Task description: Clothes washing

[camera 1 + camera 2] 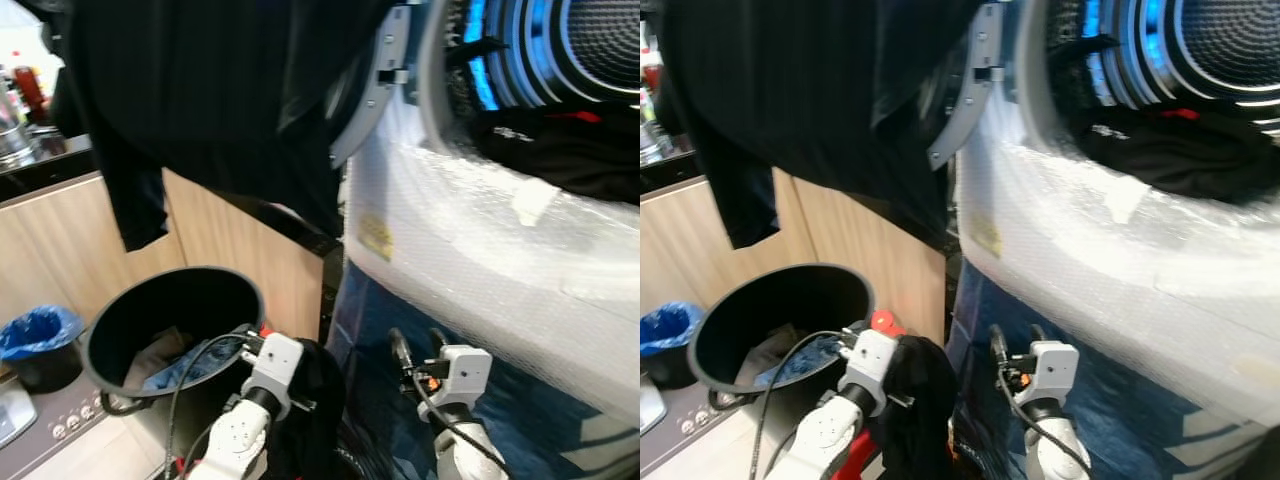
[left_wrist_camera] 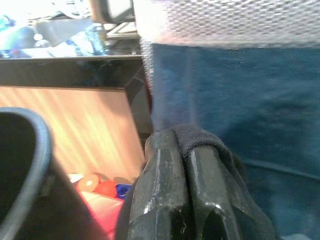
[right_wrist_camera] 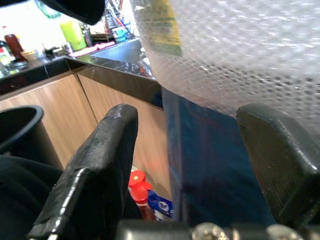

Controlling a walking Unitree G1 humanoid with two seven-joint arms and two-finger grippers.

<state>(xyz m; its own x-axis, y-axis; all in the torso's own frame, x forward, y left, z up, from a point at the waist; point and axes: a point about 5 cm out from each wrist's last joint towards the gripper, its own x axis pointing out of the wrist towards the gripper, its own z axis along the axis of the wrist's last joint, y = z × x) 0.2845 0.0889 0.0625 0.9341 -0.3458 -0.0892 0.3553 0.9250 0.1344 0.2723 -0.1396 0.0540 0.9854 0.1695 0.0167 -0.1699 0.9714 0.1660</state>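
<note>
Loading step: dark garment pinched, drum waiting above

Your left gripper [image 2: 182, 195] has its jaws closed on a black garment [image 1: 318, 400] that hangs low beside the black laundry bucket [image 1: 100, 335], just in front of the washing machine [image 1: 480, 250] wrapped in bubble film; more dark clothing [image 1: 560, 150] already lies at the open drum mouth. Your right gripper [image 3: 190, 165] hovers with jaws wide and empty near the machine front. Next you likely need to lift the garment up to the drum opening, clear of the door [image 1: 375, 80]
</note>
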